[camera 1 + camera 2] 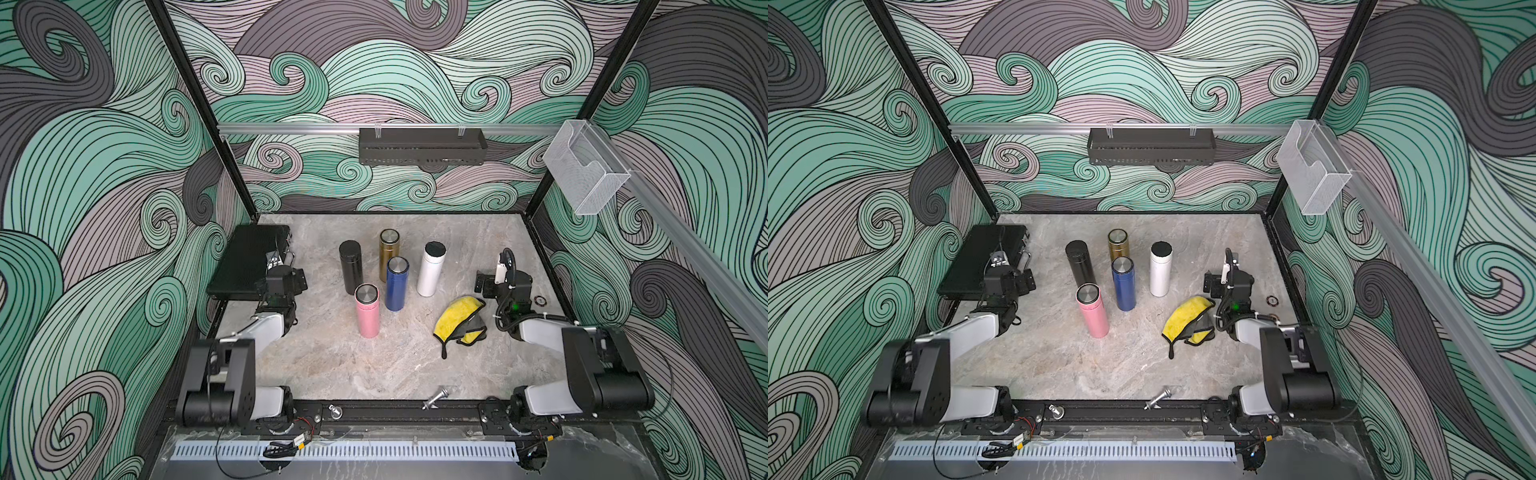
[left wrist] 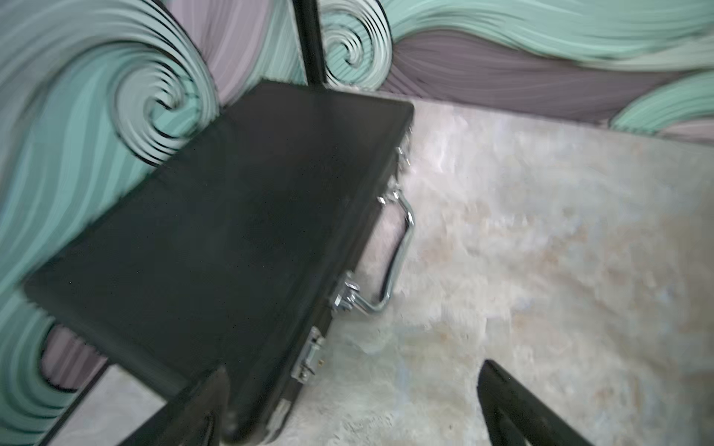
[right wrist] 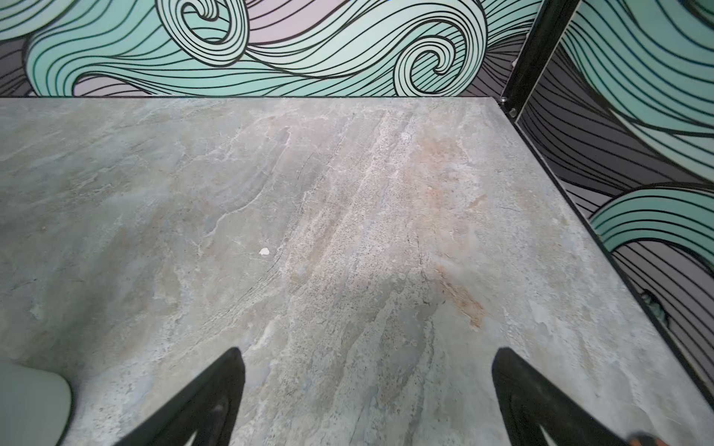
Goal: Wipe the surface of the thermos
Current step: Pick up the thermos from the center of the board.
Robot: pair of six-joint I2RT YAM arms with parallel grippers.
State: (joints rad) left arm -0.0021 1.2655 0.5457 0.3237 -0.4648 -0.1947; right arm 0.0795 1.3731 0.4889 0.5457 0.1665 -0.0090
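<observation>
Wrist views: left fingers, right fingers spread; writing on thermoses seemingly unreadable.

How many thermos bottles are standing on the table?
5, all upright: black thermos back left, gold thermos at the back, blue thermos in the middle, white thermos right, pink thermos at the front. None appears hidden.

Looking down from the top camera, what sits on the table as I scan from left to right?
Black case, black thermos, pink thermos, blue thermos, white thermos, yellow cloth. The gold thermos lines up with the blue one, so it is left out.
</observation>
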